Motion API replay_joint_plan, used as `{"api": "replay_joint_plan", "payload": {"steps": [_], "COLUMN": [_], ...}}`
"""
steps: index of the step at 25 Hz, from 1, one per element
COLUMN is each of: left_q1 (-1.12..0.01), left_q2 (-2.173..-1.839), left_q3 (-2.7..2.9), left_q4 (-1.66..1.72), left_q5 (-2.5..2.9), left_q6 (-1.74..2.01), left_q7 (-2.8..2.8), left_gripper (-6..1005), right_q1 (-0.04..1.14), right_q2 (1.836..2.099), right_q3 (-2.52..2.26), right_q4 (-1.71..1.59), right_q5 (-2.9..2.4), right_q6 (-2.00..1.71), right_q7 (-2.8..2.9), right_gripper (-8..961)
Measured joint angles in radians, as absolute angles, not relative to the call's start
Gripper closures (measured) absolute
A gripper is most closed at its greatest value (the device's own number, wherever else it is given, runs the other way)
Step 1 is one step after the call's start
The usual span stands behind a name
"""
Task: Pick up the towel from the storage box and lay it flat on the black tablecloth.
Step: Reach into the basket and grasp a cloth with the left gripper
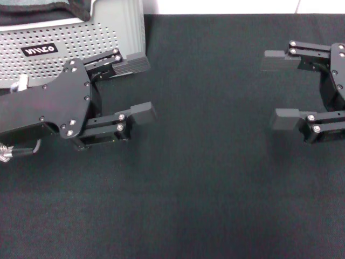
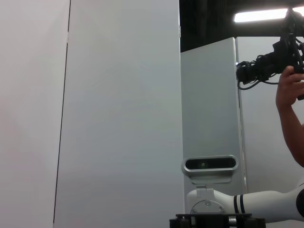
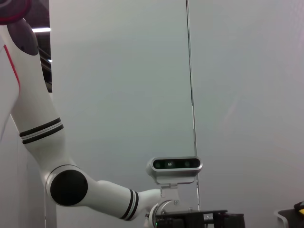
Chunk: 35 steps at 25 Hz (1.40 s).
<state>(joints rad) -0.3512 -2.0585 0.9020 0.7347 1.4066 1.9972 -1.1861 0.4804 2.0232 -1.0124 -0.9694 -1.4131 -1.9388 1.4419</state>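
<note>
Fabric covers nearly the whole head view: the black tablecloth (image 1: 205, 183) is spread flat across the bench. At its far left corner stands the storage box (image 1: 81, 40), light grey with dotted walls and a small black label (image 1: 39, 50) in white lettering. Dark cloth shows over the box's rim at the top edge of the view; whether that is the towel cannot be told. The left gripper (image 1: 136, 89) hangs above the tablecloth just beside the box, its fingers (image 1: 141, 112) spread wide apart and gripping nothing, the upper finger overlapping the box's near corner in the picture. The right gripper (image 1: 280, 89) sits at the right edge of the view, well apart from the box, its fingers (image 1: 284, 118) likewise spread and empty. Both wrist views face outward at pale wall panels; the left wrist view also catches a person's hand (image 2: 289, 88) holding a dark camera rig (image 2: 268, 61).
</note>
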Motion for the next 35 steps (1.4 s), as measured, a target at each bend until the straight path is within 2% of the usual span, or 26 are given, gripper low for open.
{"api": "replay_joint_plan", "payload": {"steps": [14,20,35], "left_q1": [-0.348,-0.365,-0.419], "left_q2": [-2.059,-2.092,-2.092], "left_q3": [0.889,0.717,0.687], "left_q4": [0.715,0.634,0.432], "left_q5": [1.405,1.393,1.261], "left_q6": [1.967,1.766,1.411], "left_q7": [-1.132,-1.046,-0.812], "left_gripper": [259,260,260], "right_q1": [0.480,0.480,0.476], "right_q2": [2.023,2.023,2.023], "right_q3": [-1.012,-1.012,-1.002], "right_q4": [-0.967,-0.954,-0.931], "right_q5": [-1.412,-1.410,-1.408], "right_q6": [-1.939,-1.939,-1.939], "right_q7": [1.431,1.419,1.414], "right_gripper": [161,162,163]}}
